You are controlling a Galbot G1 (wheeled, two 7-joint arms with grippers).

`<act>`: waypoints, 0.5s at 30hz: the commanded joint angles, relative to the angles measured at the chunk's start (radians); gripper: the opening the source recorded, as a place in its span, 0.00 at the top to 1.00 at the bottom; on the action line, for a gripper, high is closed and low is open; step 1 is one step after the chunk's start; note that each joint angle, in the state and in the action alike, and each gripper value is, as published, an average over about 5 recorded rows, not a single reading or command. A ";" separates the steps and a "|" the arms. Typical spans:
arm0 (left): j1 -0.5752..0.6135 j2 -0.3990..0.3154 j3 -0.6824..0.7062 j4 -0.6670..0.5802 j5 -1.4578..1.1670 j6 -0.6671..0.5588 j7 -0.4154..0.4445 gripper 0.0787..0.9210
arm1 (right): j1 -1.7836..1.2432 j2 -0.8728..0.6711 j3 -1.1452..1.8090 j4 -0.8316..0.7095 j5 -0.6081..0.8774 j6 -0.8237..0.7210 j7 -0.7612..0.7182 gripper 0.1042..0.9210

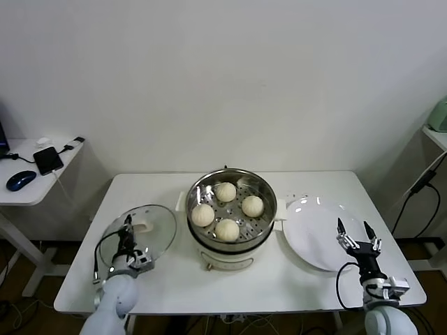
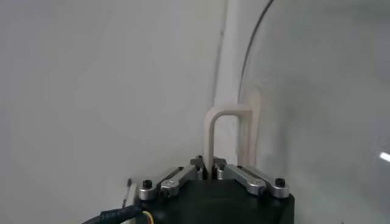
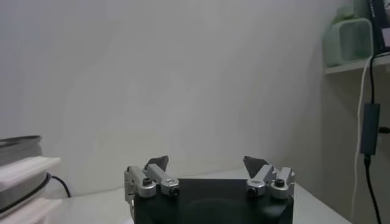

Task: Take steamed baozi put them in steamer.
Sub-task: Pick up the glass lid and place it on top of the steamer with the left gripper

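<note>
Head view shows the steamer [image 1: 230, 209] in the middle of the white worktop [image 1: 174, 279], and all four steamed baozi [image 1: 226, 229] already lie on its perforated tray, at about 12, 3, 6 and 9 o'clock around the tray centre. The white plate [image 1: 318, 234], at 3 o'clock from the steamer and just beside it, carries nothing. I judge that the moving of the buns is finished, since no bun is seen outside the pot.

The glass lid [image 1: 142, 230] lies flat on the worktop at 9 o'clock from the steamer. The left gripper [image 1: 126, 227] is at the lid, and in the left wrist view its jaws are closed on the lid handle [image 2: 214, 131], a thin cream loop that stands between them. It seems the next step may be to cover the pot, but the task sentence does not ask for this.

The right gripper [image 1: 355, 236] hovers over the near edge of the plate, at 4 o'clock from the steamer, with its jaws wide apart and holding nothing
</note>
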 commanded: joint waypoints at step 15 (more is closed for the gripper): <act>0.032 -0.200 0.078 -0.671 0.492 0.453 0.486 0.90 | -0.007 0.005 -0.020 0.025 -0.010 -0.006 0.006 0.12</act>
